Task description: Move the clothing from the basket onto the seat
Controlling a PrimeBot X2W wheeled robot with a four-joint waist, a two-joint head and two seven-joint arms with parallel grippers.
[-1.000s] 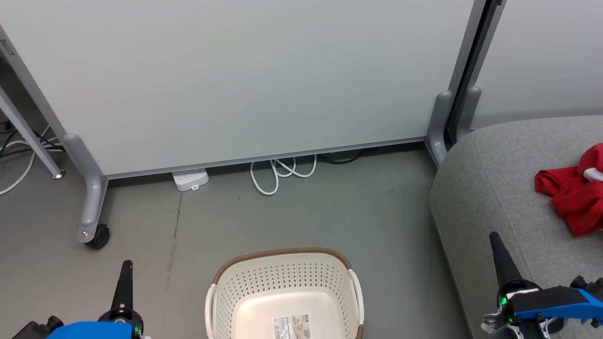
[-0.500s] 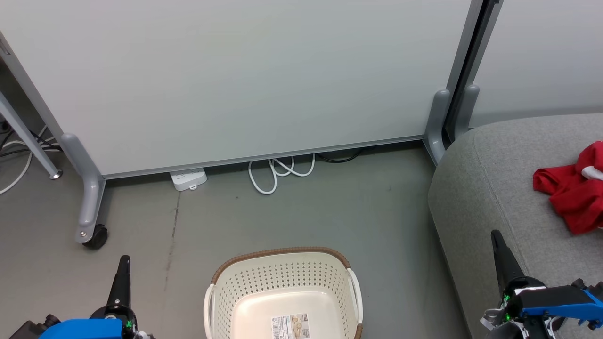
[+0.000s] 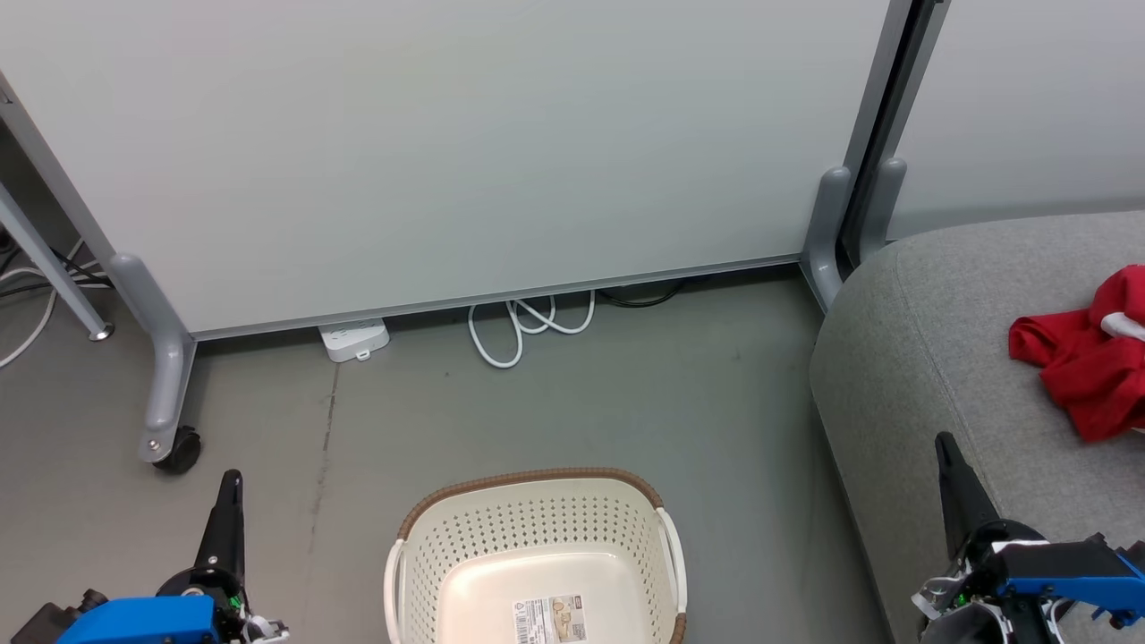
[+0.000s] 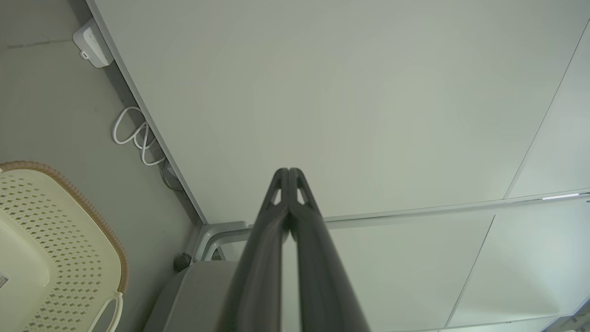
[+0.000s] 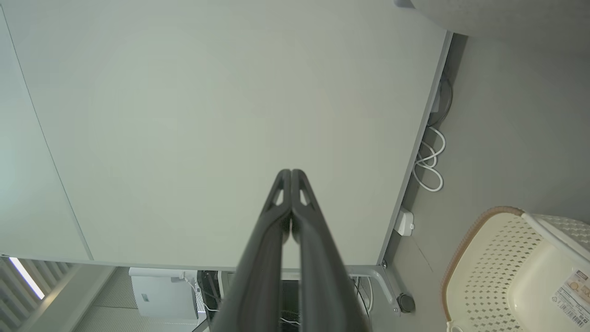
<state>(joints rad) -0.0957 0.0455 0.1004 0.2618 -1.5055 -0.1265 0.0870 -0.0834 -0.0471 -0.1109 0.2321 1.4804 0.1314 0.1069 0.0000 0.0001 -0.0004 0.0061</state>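
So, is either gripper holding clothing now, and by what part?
Nothing is held. The left gripper and right gripper are both shut, empty; the red clothing lies on the seat.

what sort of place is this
Likely an office or lab corner, not a home: a wheeled partition panel, a power strip and white cable on grey floor, with a grey seat and laundry basket.

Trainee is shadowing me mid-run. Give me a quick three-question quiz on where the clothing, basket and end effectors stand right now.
1. True or false: no clothing shows inside the basket.
2. Pick one. The red clothing lies: A inside the basket; B on the seat; C half in each.
3. Fill in: the left end effector and the right end effector are both ____.

Key: 1 true; 2 B; 3 shut.
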